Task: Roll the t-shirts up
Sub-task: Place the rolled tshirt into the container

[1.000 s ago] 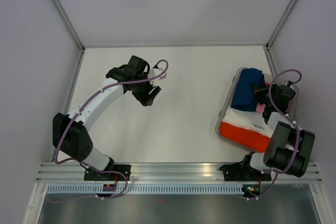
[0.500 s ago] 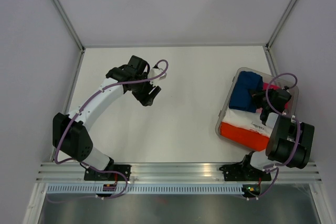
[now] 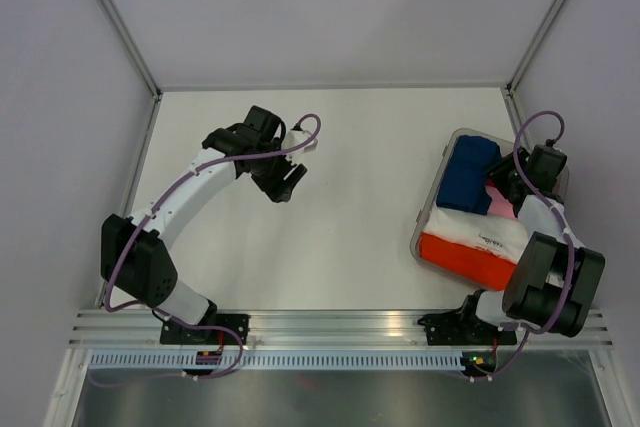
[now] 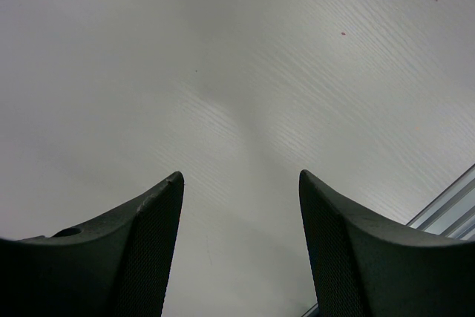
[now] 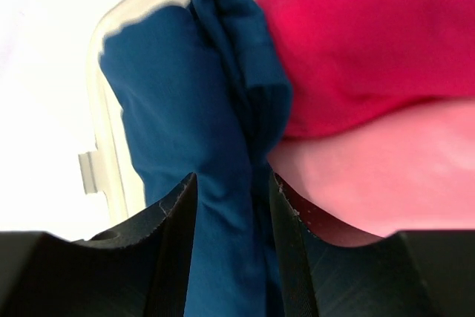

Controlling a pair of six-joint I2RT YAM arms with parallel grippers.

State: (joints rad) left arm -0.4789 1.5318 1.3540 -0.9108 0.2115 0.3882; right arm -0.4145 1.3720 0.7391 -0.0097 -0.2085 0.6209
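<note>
The t-shirts lie in a clear bin (image 3: 432, 203) at the right. A navy-blue t-shirt (image 3: 468, 175) is at the far end, a pale pink one (image 3: 500, 199) beside it, then a white one (image 3: 480, 230) and an orange-red one (image 3: 465, 255). My right gripper (image 3: 503, 179) is over the bin. In the right wrist view its jaws (image 5: 232, 180) stand apart, open, with a fold of the navy t-shirt (image 5: 185, 109) between them. A magenta t-shirt (image 5: 356, 42) and the pink one (image 5: 386, 176) lie to the right. My left gripper (image 3: 283, 185) is open over the bare table (image 4: 241, 176).
The bin's rim (image 5: 111, 176) with a small latch shows left of the navy fabric. Metal frame posts stand at the table's far corners. A rail (image 3: 330, 322) runs along the near edge.
My right gripper's jaws have parted over the navy t-shirt, and its wrist has shifted slightly toward the far right of the bin. The left arm has not moved.
</note>
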